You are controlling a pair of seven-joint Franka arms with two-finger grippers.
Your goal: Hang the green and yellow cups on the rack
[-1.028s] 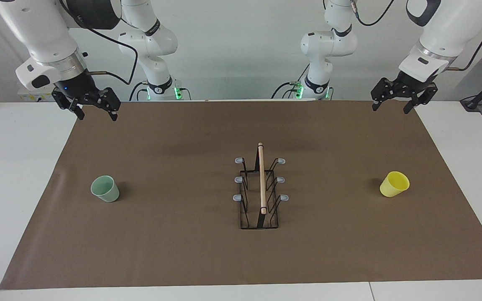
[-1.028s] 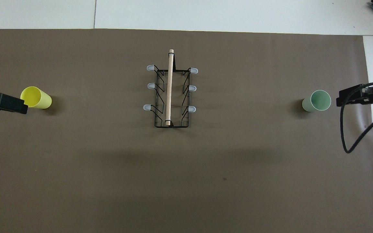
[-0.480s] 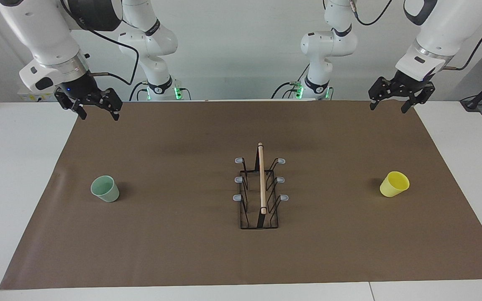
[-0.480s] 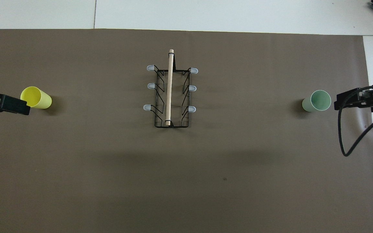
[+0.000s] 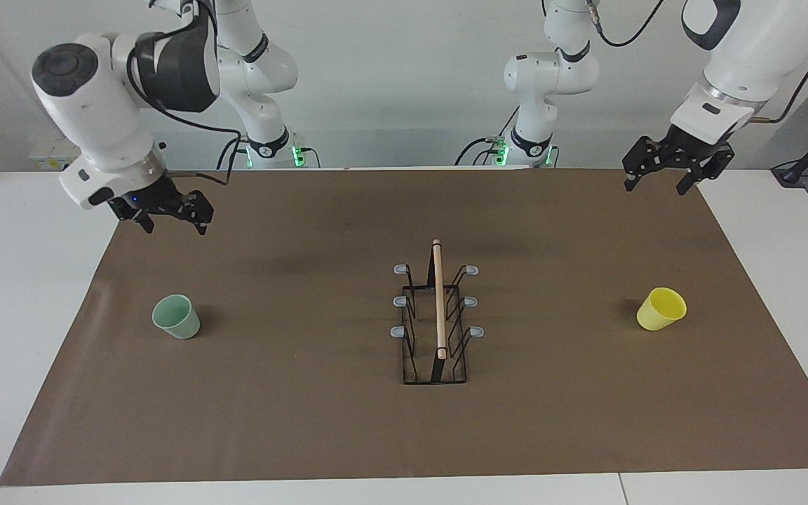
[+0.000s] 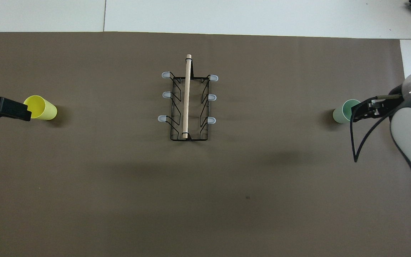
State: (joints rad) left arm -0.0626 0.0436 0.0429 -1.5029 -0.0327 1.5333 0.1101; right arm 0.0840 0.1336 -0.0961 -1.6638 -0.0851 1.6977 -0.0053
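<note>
Now both arms up, nothing hung yet.
Rack (image 5: 435,319) mid-mat; right gripper (image 5: 173,222) w/ fingers apart over mat near green cup (image 5: 177,317), left gripper (image 5: 658,183) spread over mat edge, yellow cup (image 5: 661,308) toward its end. Risk: thin tapered cups tip or slip if pinched off-centre.
</note>
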